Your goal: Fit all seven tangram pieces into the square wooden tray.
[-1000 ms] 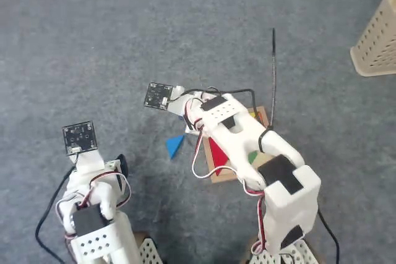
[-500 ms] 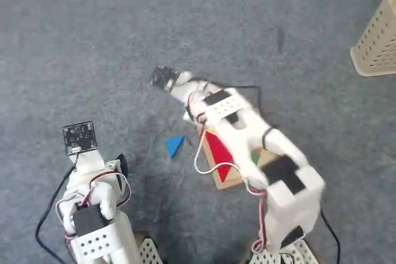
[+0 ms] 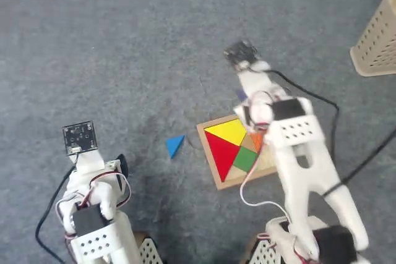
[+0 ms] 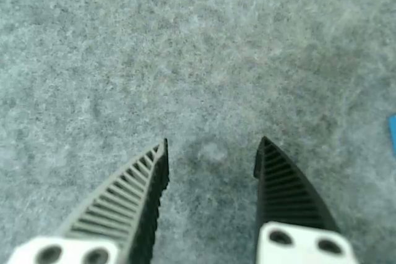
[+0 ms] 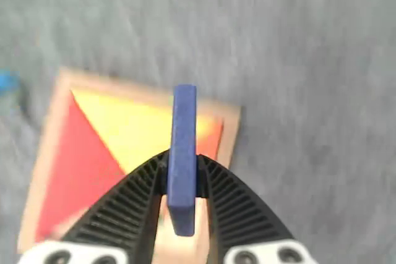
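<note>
Pinching dark-blue piece (image 5: 184, 115) edgewise over tray (image 5: 230, 133) rim, right gripper (image 5: 183, 156).

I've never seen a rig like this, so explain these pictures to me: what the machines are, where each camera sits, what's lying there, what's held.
These are two small robot arms side by side, each ending in a two-fingered gripper. One picture looks down from a fixed camera overhead. The other two come from a camera on each arm's wrist, looking along its fingers. On the grey carpet lies a square wooden tray already holding a yellow triangle, a red triangle and smaller pieces. A light blue triangle lies loose beside it, not touching. The right gripper is shut on a dark blue piece, held on edge near the tray. The left gripper is open and holds nothing, over bare carpet.
</note>
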`<state>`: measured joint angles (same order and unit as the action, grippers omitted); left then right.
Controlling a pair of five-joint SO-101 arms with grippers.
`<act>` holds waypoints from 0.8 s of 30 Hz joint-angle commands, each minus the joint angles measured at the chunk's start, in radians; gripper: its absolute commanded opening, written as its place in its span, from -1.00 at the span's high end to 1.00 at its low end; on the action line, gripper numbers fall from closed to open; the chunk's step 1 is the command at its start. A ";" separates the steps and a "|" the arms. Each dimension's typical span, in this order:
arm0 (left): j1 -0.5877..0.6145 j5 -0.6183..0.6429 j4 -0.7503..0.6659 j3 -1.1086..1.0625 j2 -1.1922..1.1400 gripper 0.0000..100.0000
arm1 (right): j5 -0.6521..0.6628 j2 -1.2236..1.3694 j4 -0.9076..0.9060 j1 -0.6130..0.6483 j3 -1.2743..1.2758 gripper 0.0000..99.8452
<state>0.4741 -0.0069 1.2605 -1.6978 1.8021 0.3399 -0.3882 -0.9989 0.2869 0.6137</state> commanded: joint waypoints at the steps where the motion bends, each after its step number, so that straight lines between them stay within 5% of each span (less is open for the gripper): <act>1: 0.005 -0.006 0.003 0.013 0.020 0.57 | -0.005 -0.088 -0.107 -0.108 0.106 0.99; 7: 0.005 -0.006 0.003 0.013 0.020 0.57 | 0.071 -0.097 -0.108 -0.137 0.227 0.99; 13: 0.005 -0.006 0.003 0.013 0.020 0.57 | -0.186 -0.087 -0.113 -0.133 0.229 0.98; 24: 0.005 -0.006 0.003 0.013 0.020 0.57 | -0.270 -0.087 -0.102 -0.214 0.279 0.98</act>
<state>0.4741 -0.0069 1.2605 -1.6978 1.8021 0.1312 -0.4266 -1.1047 0.1519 0.9037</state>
